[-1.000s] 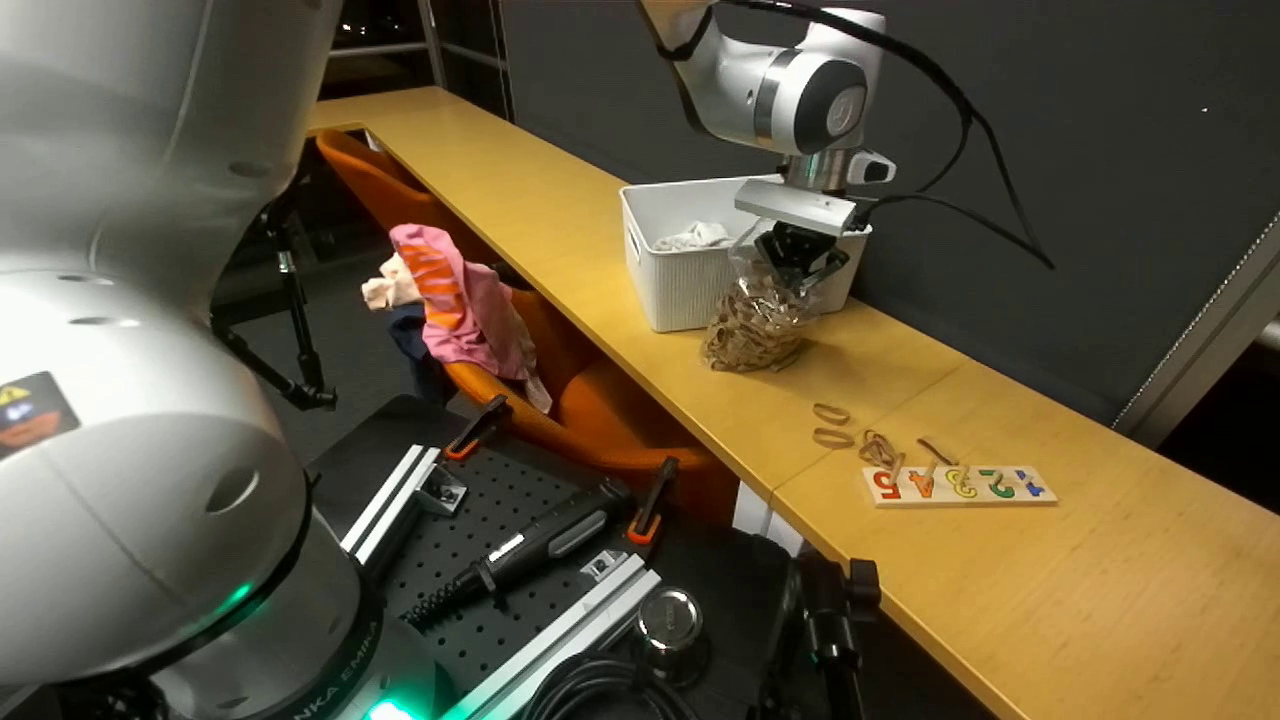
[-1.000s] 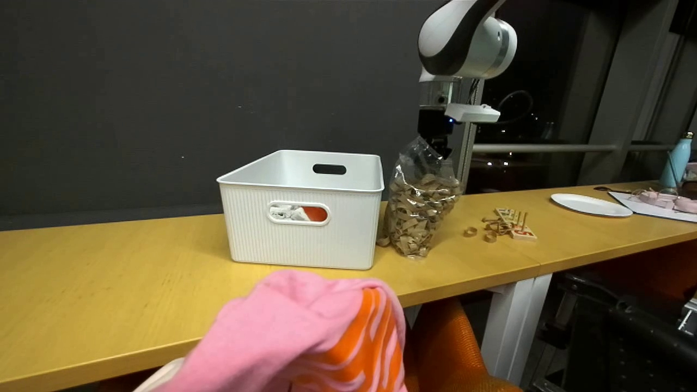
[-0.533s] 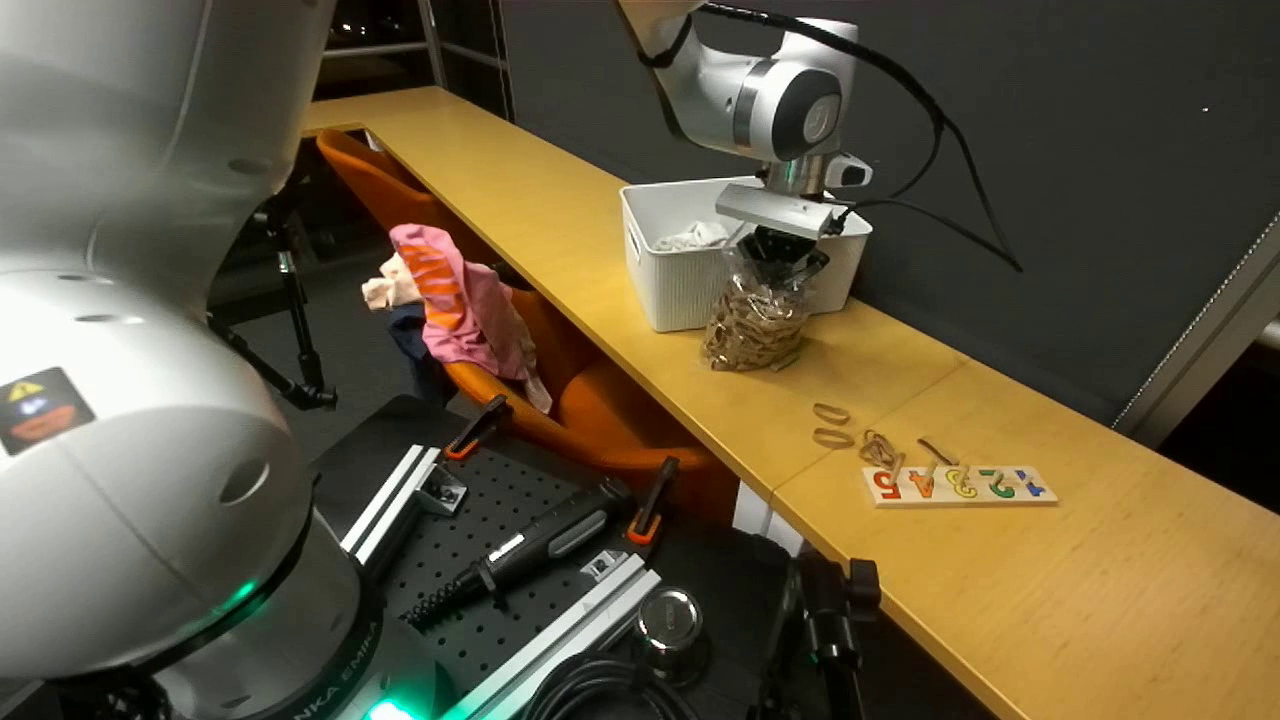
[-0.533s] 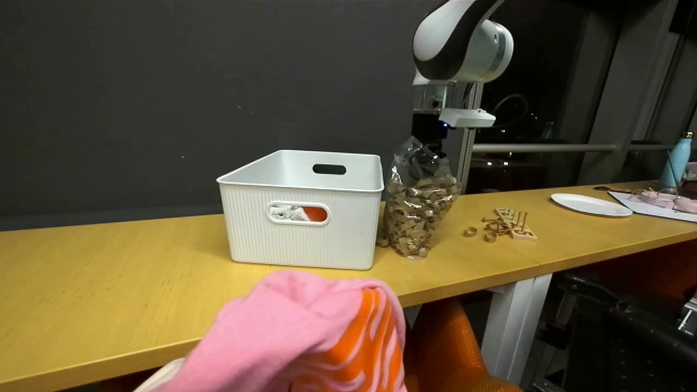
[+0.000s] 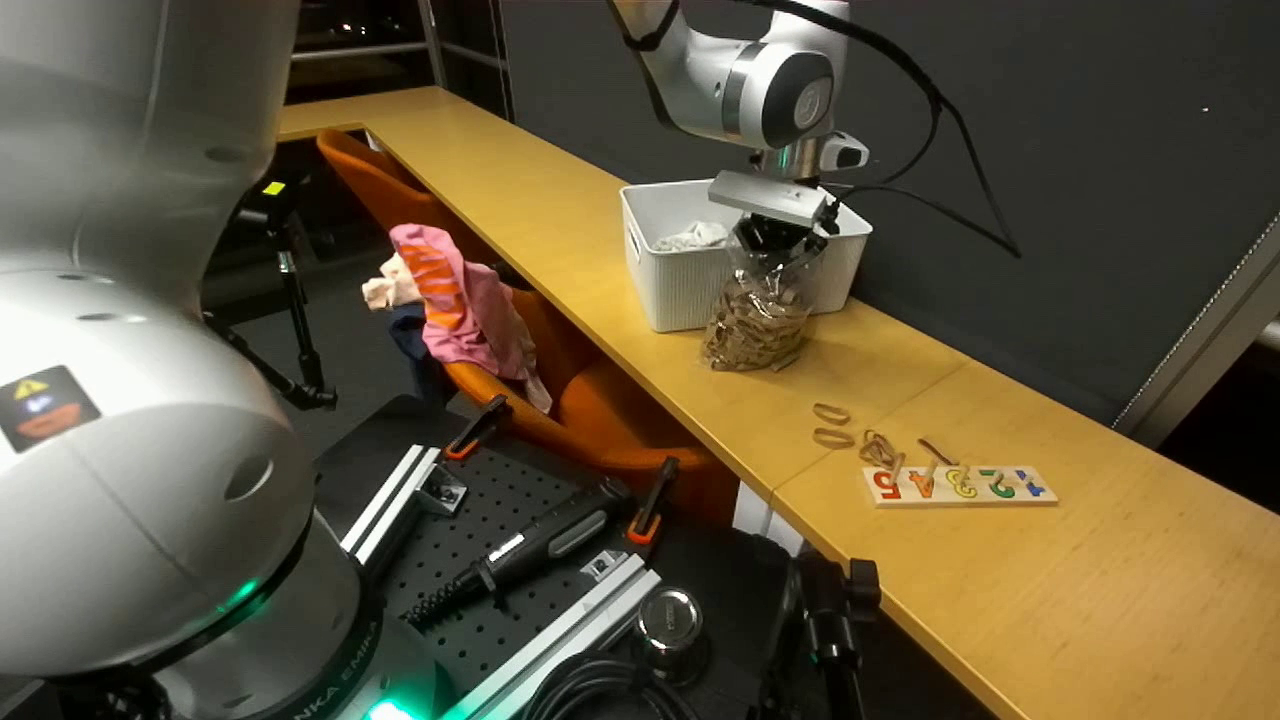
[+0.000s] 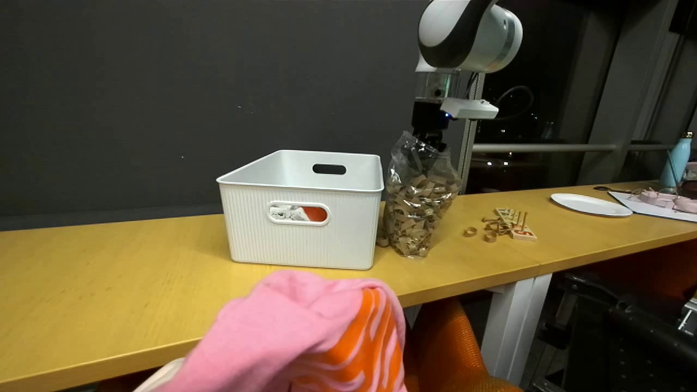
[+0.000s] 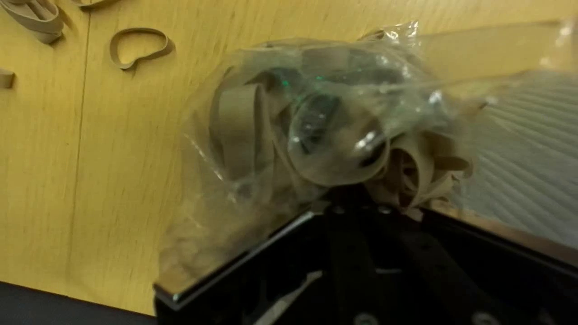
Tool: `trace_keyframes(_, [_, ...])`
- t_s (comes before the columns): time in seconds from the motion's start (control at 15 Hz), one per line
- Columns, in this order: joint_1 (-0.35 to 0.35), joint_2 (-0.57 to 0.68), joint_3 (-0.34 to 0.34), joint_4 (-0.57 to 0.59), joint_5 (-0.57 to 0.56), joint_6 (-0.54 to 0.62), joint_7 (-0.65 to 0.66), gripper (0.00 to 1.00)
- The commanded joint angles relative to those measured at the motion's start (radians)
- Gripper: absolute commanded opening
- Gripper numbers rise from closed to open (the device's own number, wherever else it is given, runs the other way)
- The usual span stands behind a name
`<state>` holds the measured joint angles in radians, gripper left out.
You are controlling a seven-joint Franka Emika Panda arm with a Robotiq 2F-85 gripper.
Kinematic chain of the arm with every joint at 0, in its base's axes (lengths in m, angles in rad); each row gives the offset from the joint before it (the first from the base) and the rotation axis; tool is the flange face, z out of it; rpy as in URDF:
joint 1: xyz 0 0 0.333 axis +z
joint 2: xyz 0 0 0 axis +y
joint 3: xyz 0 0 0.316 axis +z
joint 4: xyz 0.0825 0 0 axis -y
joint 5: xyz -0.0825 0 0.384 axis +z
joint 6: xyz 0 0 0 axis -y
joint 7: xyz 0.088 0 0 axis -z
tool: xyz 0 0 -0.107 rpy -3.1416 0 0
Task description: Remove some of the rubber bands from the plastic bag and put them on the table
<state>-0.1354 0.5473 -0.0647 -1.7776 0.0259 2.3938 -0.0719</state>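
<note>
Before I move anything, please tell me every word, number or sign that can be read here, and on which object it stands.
"NKA EMIKA": the robot's black band, its beginning cut off.
"5 4 3 2 1": the wooden board.
Yellow warning triangle: the arm sticker; no words readable.
Too small to read: markings on the silver cylinder and black tool.

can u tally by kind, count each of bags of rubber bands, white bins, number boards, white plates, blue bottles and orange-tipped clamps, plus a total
bag of rubber bands: 1
white bin: 1
number board: 1
white plate: 1
blue bottle: 1
orange-tipped clamps: 2
Total: 7
</note>
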Motion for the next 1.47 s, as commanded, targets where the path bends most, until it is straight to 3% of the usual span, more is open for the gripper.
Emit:
trace_keyframes(0.0, [-0.010,-0.007,0.003,0.004,0.010,-0.013,-0.005,0.36])
trace_keyframes(0.27, [-0.038,0.044,0.010,0.067,0.022,-0.057,-0.039,0.66])
trace_keyframes(0.53, [-0.066,0.123,0.021,0.155,0.028,-0.105,-0.084,0.77])
trace_keyframes(0.93, [-0.070,0.198,0.032,0.258,0.021,-0.167,-0.117,0.63])
trace_keyframes(1.4, [-0.066,0.193,0.066,0.243,0.040,-0.199,-0.111,0.65])
